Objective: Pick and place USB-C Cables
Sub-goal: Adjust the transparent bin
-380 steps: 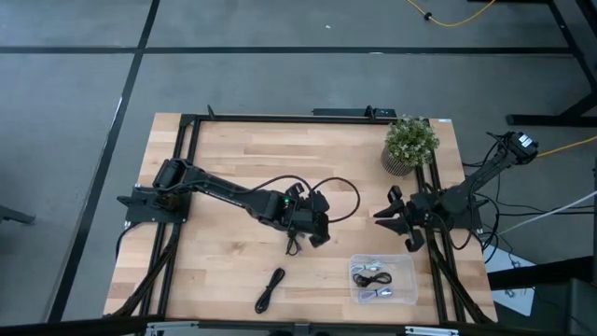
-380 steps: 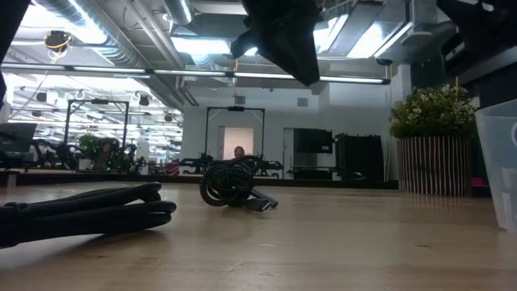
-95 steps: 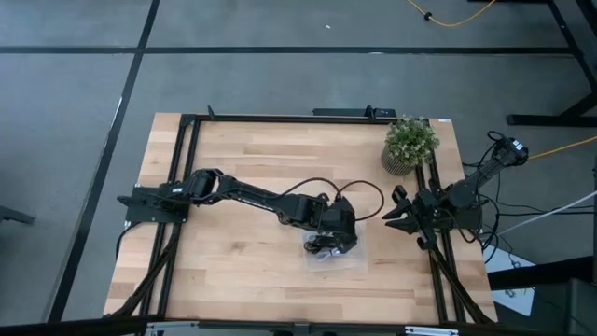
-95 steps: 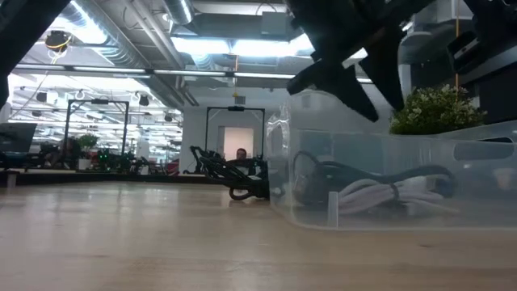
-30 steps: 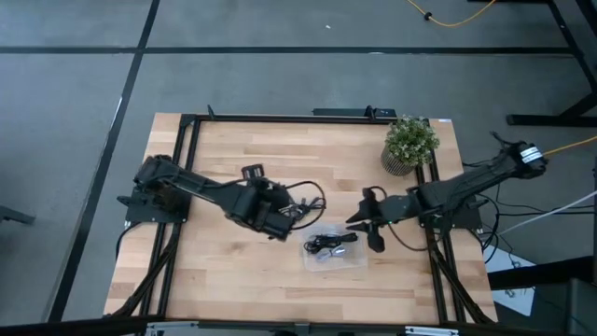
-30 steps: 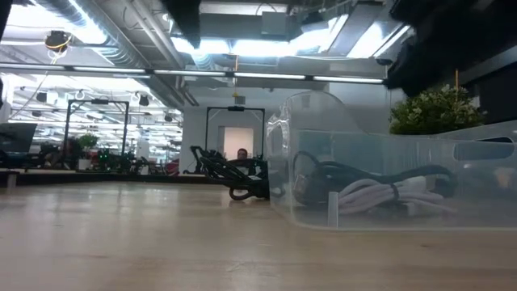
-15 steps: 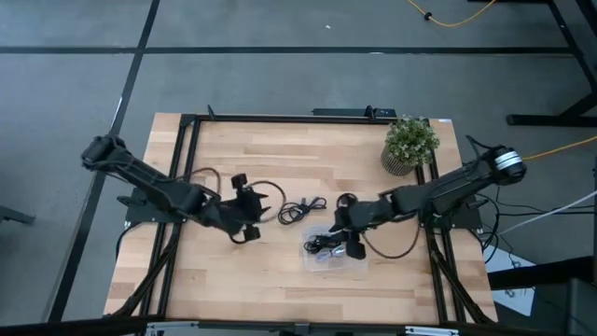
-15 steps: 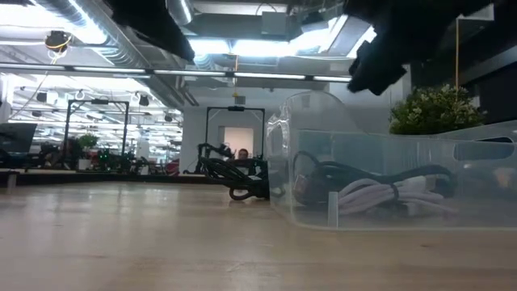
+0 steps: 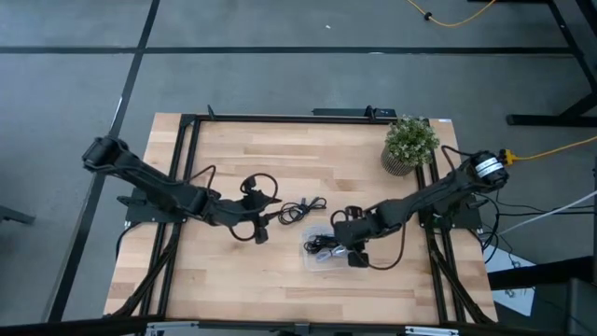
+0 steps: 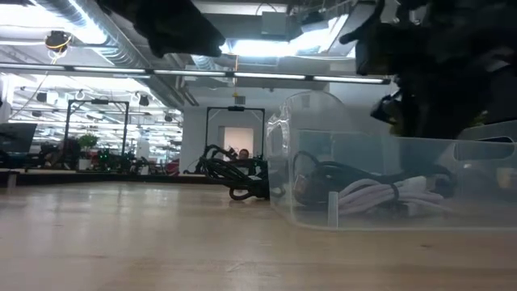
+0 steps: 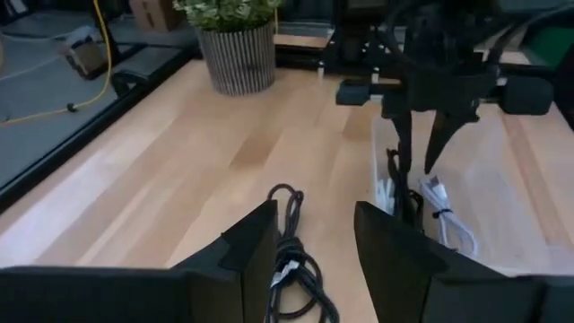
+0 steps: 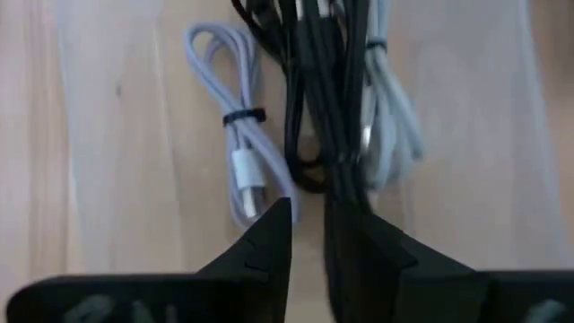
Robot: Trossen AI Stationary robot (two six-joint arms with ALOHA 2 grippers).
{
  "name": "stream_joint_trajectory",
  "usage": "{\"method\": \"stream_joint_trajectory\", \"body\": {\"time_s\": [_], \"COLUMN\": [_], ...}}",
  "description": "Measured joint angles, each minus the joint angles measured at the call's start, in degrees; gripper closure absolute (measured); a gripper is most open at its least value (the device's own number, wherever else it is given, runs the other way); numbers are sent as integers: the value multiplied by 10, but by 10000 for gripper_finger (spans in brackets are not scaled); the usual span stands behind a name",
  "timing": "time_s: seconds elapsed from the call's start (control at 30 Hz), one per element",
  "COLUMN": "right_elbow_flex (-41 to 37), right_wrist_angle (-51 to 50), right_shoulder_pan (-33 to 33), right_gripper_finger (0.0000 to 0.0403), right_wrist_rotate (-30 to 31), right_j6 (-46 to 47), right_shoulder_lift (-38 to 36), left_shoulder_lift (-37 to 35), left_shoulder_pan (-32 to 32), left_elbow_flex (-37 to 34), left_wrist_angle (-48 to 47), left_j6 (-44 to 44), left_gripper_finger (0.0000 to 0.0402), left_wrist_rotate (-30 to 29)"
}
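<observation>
A black USB-C cable (image 9: 303,207) lies loose on the wood table, also in the left wrist view (image 11: 291,256) and the low view (image 10: 233,176). A clear plastic container (image 9: 323,264) holds several bundled cables: black ones (image 12: 318,90) and pale grey-white ones (image 12: 238,135). My left gripper (image 9: 260,225) is open, level just left of the loose cable, and in the left wrist view (image 11: 309,260) its fingers frame the cable's near end without touching it. My right gripper (image 9: 350,246) points down over the container, fingers a little apart (image 12: 307,238) above the black bundle.
A potted plant (image 9: 409,145) stands at the table's far right corner. Black frame rails (image 9: 187,168) run along the table's left, right and far sides. Bare wood (image 9: 224,280) lies in front of the left gripper and the container.
My right gripper has moved toward the table's left and near edges, from beside the container to over it, and has come lower. My left gripper has drawn back toward the table's left edge, then come a little back toward the loose black cable.
</observation>
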Motion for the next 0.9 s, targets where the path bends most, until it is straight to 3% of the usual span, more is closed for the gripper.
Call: {"method": "stream_joint_trajectory", "body": {"time_s": [0.67,0.9], "right_elbow_flex": [-1,-1], "right_wrist_angle": [-83,-91], "right_shoulder_pan": [106,148], "right_gripper_finger": [313,313], "right_wrist_rotate": [-19,-27], "right_j6": [233,266], "right_shoulder_lift": [-9,-9], "left_shoulder_lift": [34,34], "left_shoulder_pan": [0,0], "left_elbow_flex": [0,0], "left_wrist_angle": [38,38], "left_j6": [42,43], "left_gripper_finger": [258,258], "left_wrist_rotate": [15,15]}}
